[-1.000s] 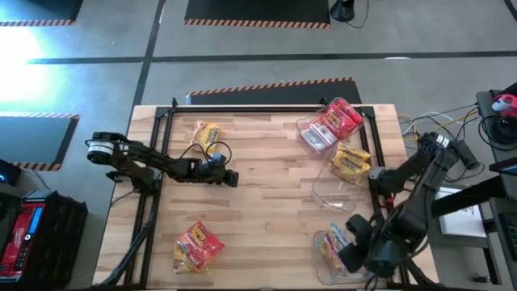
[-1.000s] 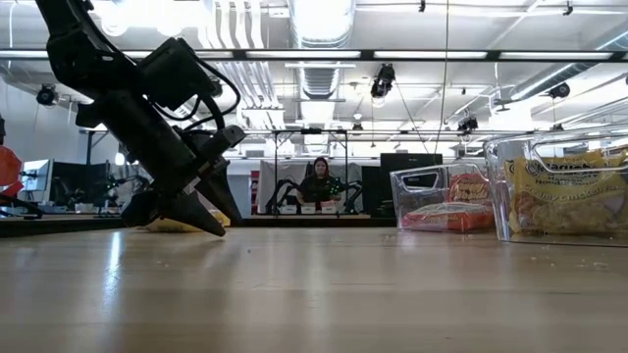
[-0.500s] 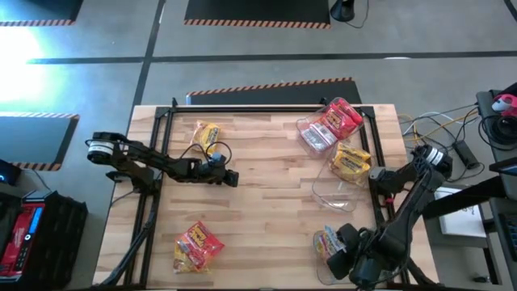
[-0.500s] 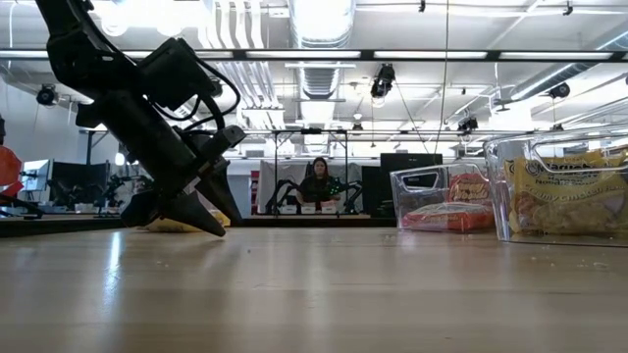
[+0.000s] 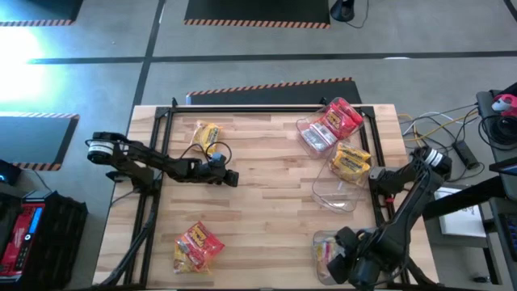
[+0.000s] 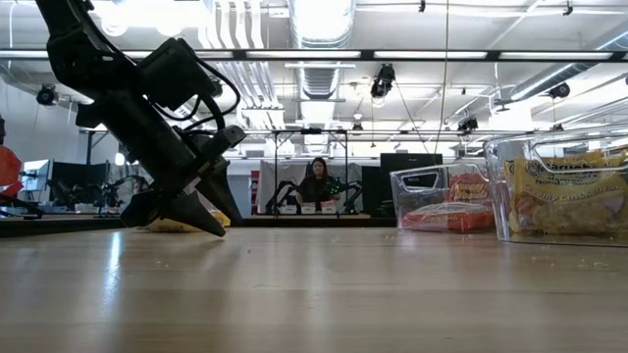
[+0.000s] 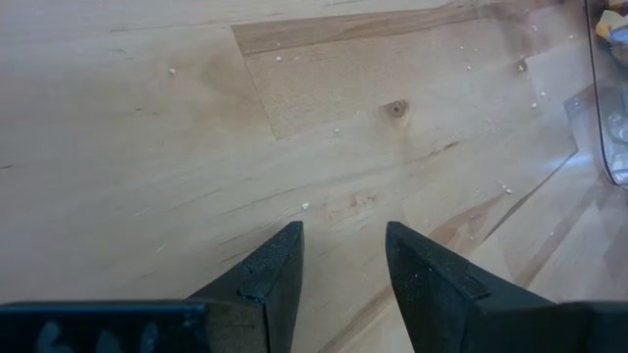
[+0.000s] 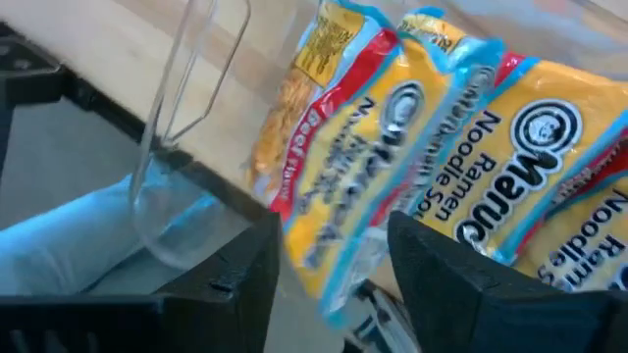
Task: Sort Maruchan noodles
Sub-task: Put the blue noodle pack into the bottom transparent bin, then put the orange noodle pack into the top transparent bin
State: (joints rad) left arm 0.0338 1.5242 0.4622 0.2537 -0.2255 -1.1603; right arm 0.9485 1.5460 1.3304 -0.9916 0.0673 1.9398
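Note:
Two loose Maruchan noodle packets lie flat on the wooden table: a yellow one (image 5: 206, 135) at the far left and a red-and-yellow one (image 5: 196, 245) at the near left. Light blue and yellow packets (image 8: 461, 147) lie in a clear tub (image 5: 323, 242) at the near right. My right gripper (image 8: 334, 235) is open and points down into that tub, one packet's edge (image 8: 324, 216) showing between its fingers. My left gripper (image 7: 343, 240) is open, low over bare wood at the table's left middle (image 5: 233, 179), with nothing between its fingers. My right gripper has its fingers on either side of a blue and yellow packet's edge (image 8: 314, 245), coming from above. Whether they touch it, I cannot tell. The packet lies slanted in the tub among the others.
Along the right side stand two more clear tubs: one with red packets (image 5: 329, 123) and one with yellow packets (image 5: 350, 162). A black frame (image 5: 242, 107) rims the table. Bare wood lies in the middle. A person sits far beyond the table (image 6: 319, 181).
My right gripper has sunk toward the near-right tub and shifted a little toward the table's left, and now covers most of the blue and yellow packets in the high view.

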